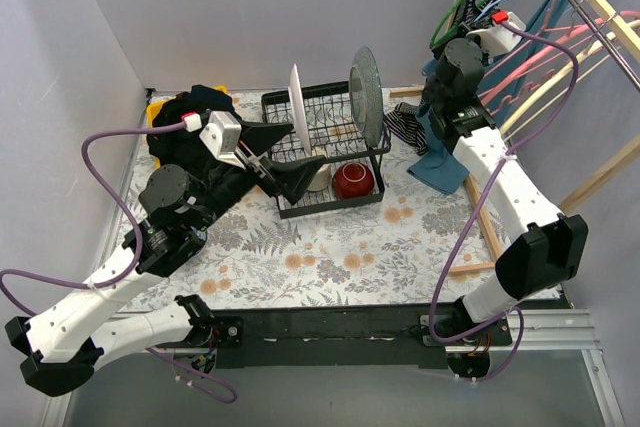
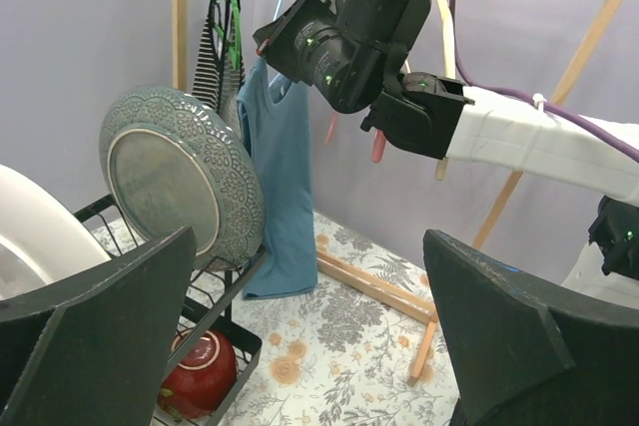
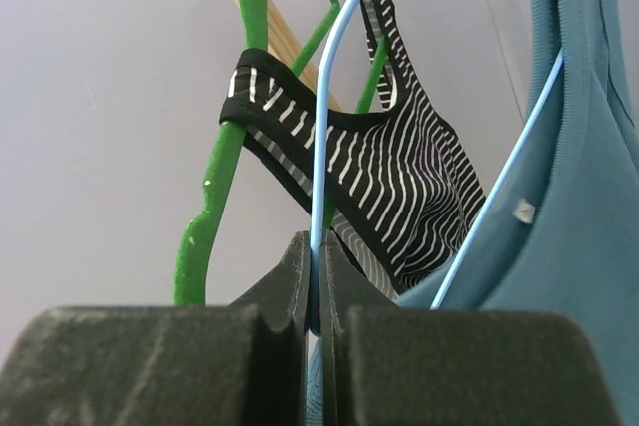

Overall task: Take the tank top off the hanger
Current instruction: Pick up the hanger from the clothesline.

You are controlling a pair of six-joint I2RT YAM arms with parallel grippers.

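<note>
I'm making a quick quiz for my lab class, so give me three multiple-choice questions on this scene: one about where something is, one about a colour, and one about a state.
1. Where does the red bowl sit?
A) on the pile of dark clothes
B) in the dish rack
C) on the wooden rail

2. What colour is the hanger that carries the striped top?
A) white
B) pink
C) green

3. What state is the right gripper in?
A) shut on the blue hanger
B) open above the plates
C) shut on the red bowl

Answers:
1. B, since the top view shows the bowl inside the rack's near right corner.
2. C, since the right wrist view shows its strap looped over the green hanger.
3. A, since that view shows both fingers pressed together around the thin blue wire.
</note>
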